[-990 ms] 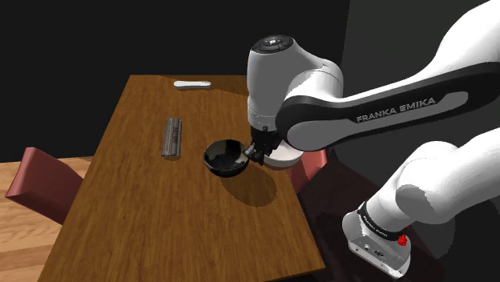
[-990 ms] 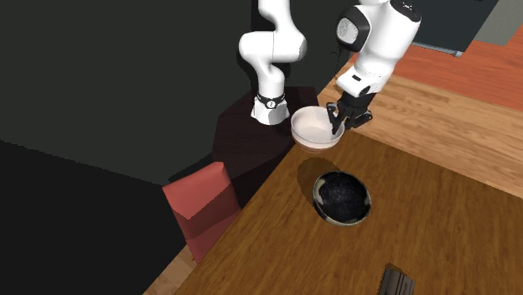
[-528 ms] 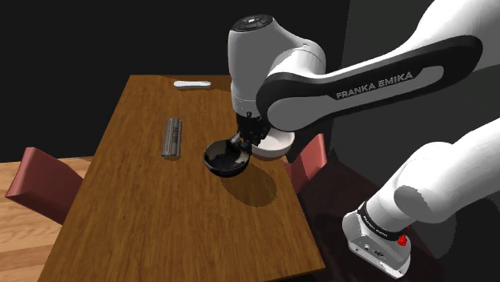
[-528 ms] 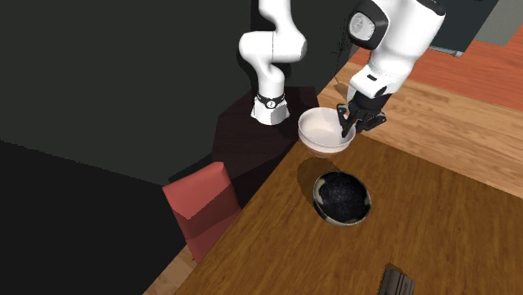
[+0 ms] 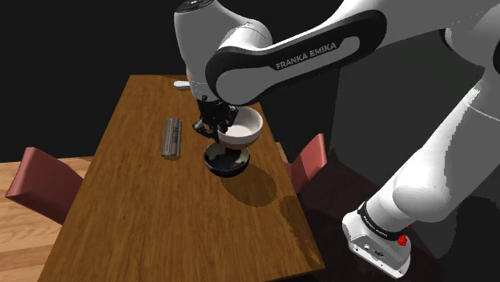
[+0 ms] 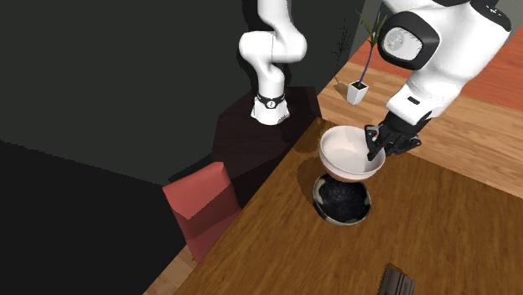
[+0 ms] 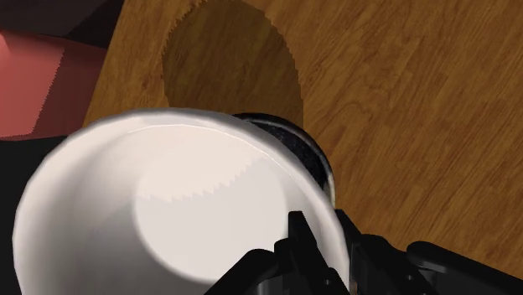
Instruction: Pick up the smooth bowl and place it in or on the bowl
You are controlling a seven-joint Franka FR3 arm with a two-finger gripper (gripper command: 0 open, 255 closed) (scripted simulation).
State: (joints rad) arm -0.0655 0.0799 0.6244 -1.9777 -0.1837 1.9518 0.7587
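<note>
over the last second the white bowl [image 5: 243, 128] has been carried from the table's right-hand edge in the shoulder view toward the centre of the frame. it is now held in the air directly over the black bowl [image 5: 227, 163], base just above the dark rim; whether the two touch cannot be told. in the second exterior view the same shift is seen from the upper middle of the frame down onto the black bowl [image 6: 342, 201], whose upper part is now overlapped by the white bowl [image 6: 350, 152]. the gripper [image 5: 210, 126] is kept clamped on the white bowl's rim, and in the wrist view one finger is seen inside the wall and one outside it, narrowly apart with only the wall between them [image 7: 323, 239]. the carrying leg is therefore judged to be nearly done, with a short lowering and a release left. the white bowl [image 7: 168, 201] is deep and rounded, its inside smooth and matte, and a faint pinkish tint is seen on its outer wall. the black bowl [image 7: 308, 152] is shallower, with a glossy outside, a pale edge and a speckled, rougher-looking inside. the rectangular table [image 5: 160, 208] is drawn in brown wood grain, and a round shadow is cast on it beside the bowls.
</note>
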